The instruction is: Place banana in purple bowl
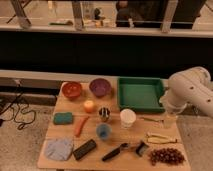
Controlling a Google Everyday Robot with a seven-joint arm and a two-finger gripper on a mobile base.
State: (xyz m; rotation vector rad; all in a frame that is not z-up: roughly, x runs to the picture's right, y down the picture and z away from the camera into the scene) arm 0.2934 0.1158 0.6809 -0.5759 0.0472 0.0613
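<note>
Right by the banana [161, 138], on its green tray [140, 95] side, the tool [170, 120] hangs wide open and empty; the banana lies sideways, well apart from the purple bowl [100, 87].

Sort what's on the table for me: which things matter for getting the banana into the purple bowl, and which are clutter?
In the job: banana, front right; purple bowl, at the back; gripper, open, at the right edge of the table, behind the banana.
Lying about: orange-red bowl, green tray, white cup, blue cup, carrot, sponge, grapes.
</note>
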